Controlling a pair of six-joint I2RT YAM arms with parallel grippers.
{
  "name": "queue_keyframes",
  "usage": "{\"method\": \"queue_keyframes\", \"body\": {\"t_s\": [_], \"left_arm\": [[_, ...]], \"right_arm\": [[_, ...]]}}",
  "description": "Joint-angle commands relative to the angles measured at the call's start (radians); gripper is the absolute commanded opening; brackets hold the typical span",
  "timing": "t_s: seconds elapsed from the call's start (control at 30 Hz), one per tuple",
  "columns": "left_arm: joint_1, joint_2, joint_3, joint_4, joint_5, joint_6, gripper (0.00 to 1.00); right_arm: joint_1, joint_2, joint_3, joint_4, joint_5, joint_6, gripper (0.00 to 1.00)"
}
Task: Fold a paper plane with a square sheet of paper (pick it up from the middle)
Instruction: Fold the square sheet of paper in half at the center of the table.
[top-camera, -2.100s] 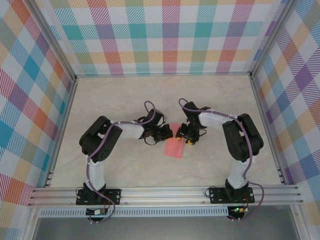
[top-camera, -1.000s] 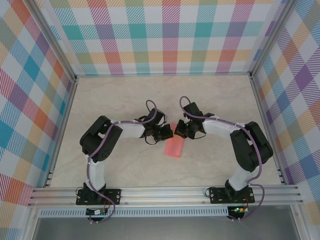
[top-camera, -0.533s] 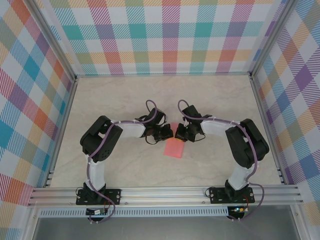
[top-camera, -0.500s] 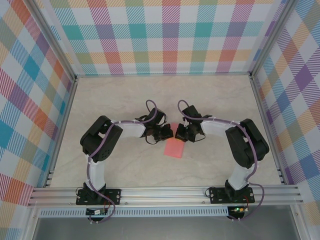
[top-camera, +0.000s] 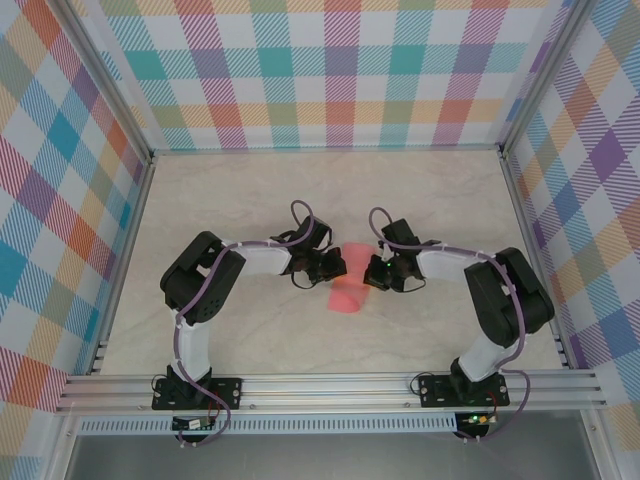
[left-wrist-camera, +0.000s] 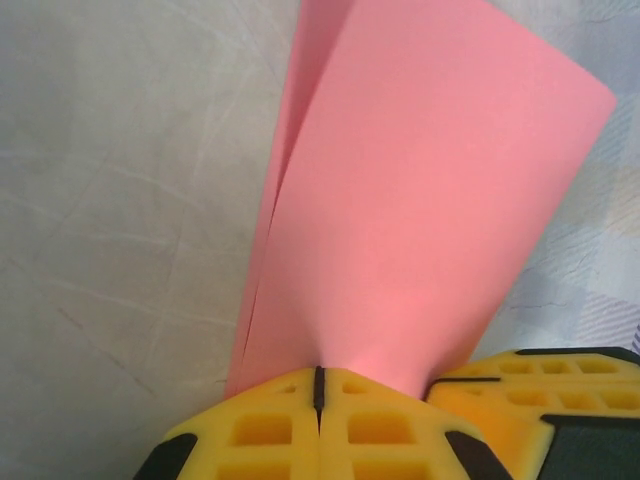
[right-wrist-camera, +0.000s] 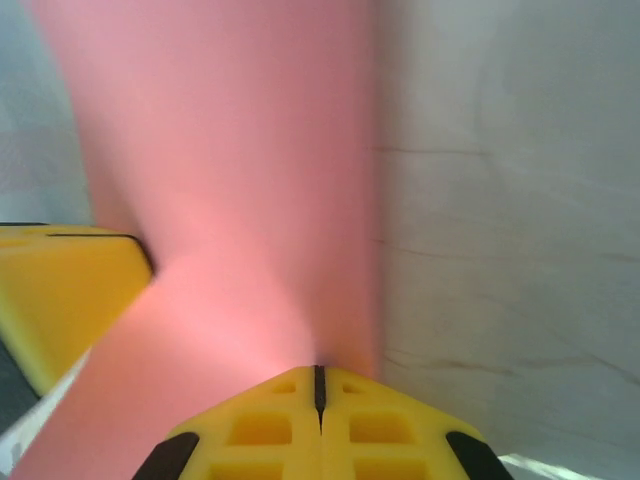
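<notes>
The square sheet of paper (top-camera: 349, 285) is salmon-pink and doubled over into two layers, standing off the table between both grippers. My left gripper (top-camera: 338, 266) is shut on its edge; in the left wrist view the yellow jaws (left-wrist-camera: 320, 375) pinch the sheet (left-wrist-camera: 420, 200), whose layers gape at the left. My right gripper (top-camera: 372, 272) is shut on the same sheet from the other side, and in the right wrist view its jaws (right-wrist-camera: 320, 372) close on the pink paper (right-wrist-camera: 240, 200). Each wrist view catches the other gripper's yellow finger (left-wrist-camera: 520, 390) (right-wrist-camera: 60, 290) beside the paper. The paper plane is out of view.
The pale marbled tabletop (top-camera: 250, 200) spreads around the arms. Plaid walls (top-camera: 340, 70) enclose it at the back and both sides. An aluminium rail (top-camera: 330, 385) runs along the near edge by the arm bases.
The right gripper has turned a little. The sheet now rises higher and looks more curled between the two grippers. The left arm has barely moved.
</notes>
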Motion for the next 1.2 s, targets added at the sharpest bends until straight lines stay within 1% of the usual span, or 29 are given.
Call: {"method": "queue_keyframes", "body": {"t_s": [0.0,0.1,0.2,0.33,0.43,0.5,0.67,0.77,0.97,1.07,1.13,1.17], "left_arm": [[0.000,0.143,-0.109,-0.292,-0.203,-0.006,0.00],[0.000,0.143,-0.111,-0.289,-0.196,-0.002,0.00],[-0.001,0.142,-0.104,-0.289,-0.190,0.000,0.00],[-0.001,0.150,-0.094,-0.288,-0.181,0.001,0.00],[-0.001,0.149,-0.092,-0.289,-0.183,0.001,0.00],[-0.001,0.150,-0.089,-0.297,-0.183,0.000,0.00],[-0.001,0.153,-0.089,-0.303,-0.183,-0.001,0.00],[-0.001,0.158,-0.093,-0.303,-0.183,-0.002,0.00],[0.000,0.160,-0.104,-0.298,-0.180,-0.001,0.00],[-0.001,0.158,-0.107,-0.294,-0.178,0.001,0.00],[-0.001,0.159,-0.105,-0.292,-0.174,0.006,0.00],[-0.001,0.158,-0.105,-0.292,-0.173,0.007,0.00]], "right_arm": [[-0.055,-0.062,-0.048,-0.053,0.015,-0.047,0.00],[-0.070,-0.121,-0.024,-0.072,0.006,-0.060,0.00],[-0.061,-0.131,0.008,-0.031,-0.048,-0.058,0.00],[-0.003,-0.035,0.086,0.016,-0.108,-0.056,0.00],[0.026,0.036,0.121,0.057,-0.123,-0.050,0.00],[0.026,0.067,0.121,0.087,-0.134,-0.048,0.00],[0.023,0.111,0.102,0.089,-0.104,-0.078,0.00],[-0.003,0.116,0.068,0.095,-0.065,-0.097,0.00],[-0.116,0.107,0.020,0.087,-0.018,-0.115,0.00],[-0.181,0.055,0.008,0.084,-0.020,-0.085,0.00],[-0.194,0.011,0.017,0.080,-0.021,-0.081,0.00],[-0.193,-0.010,0.028,0.081,-0.042,-0.085,0.00]]}}
